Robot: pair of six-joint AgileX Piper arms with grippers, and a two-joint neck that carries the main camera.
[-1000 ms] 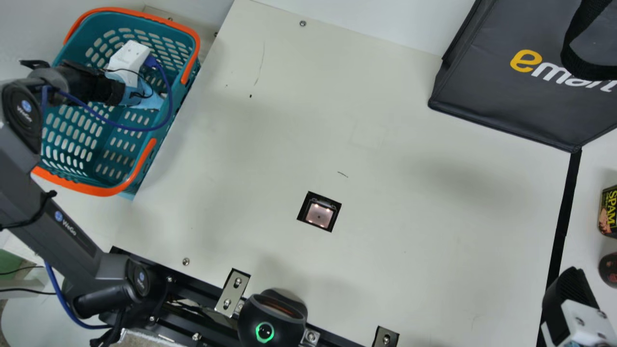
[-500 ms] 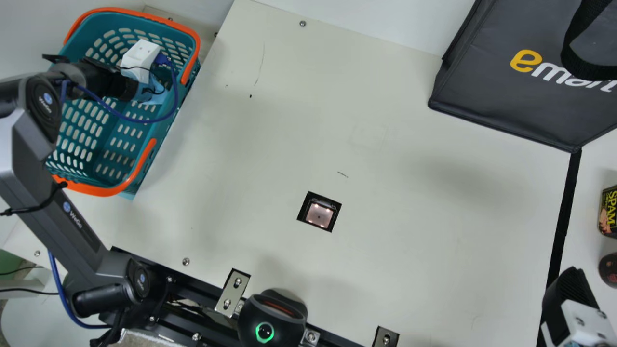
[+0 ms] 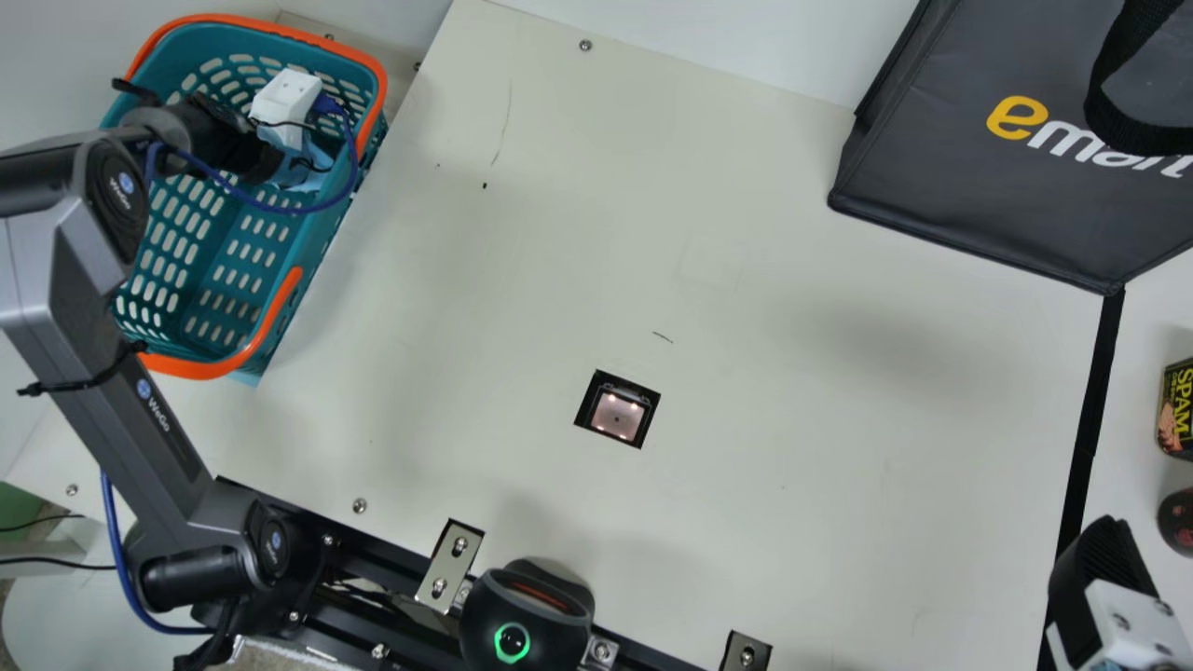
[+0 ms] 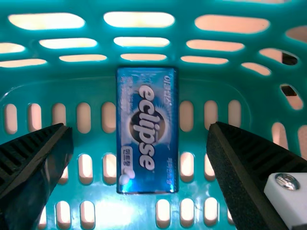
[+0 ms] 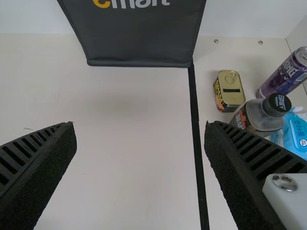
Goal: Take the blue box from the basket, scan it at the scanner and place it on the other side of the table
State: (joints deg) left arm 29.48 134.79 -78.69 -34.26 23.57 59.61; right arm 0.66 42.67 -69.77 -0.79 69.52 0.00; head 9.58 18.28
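In the main view my left gripper (image 3: 294, 149) is over the upper part of the teal basket (image 3: 219, 280), mostly hidden by its own wrist parts. The left wrist view shows the blue box (image 4: 147, 130) at the basket's bottom, beside a slotted wall. My left gripper (image 4: 140, 139) stands open there, one finger to each side of the box and apart from it. At the main view's right edge is my right gripper (image 3: 1100, 568); in its wrist view the right gripper (image 5: 140, 136) is open with nothing held. The scanner window (image 3: 617, 415) lies in the tabletop.
A dark bag (image 3: 1007, 168) stands at the back right. Past the black tape line (image 5: 196, 129) are a can (image 5: 229, 91), a dark-capped bottle (image 5: 261, 115), a purple can (image 5: 285, 74) and a blue packet (image 5: 296, 134). A black device (image 3: 527, 620) sits at the front edge.
My left arm has moved to the right and slightly toward the back over the basket. The right arm has kept still.
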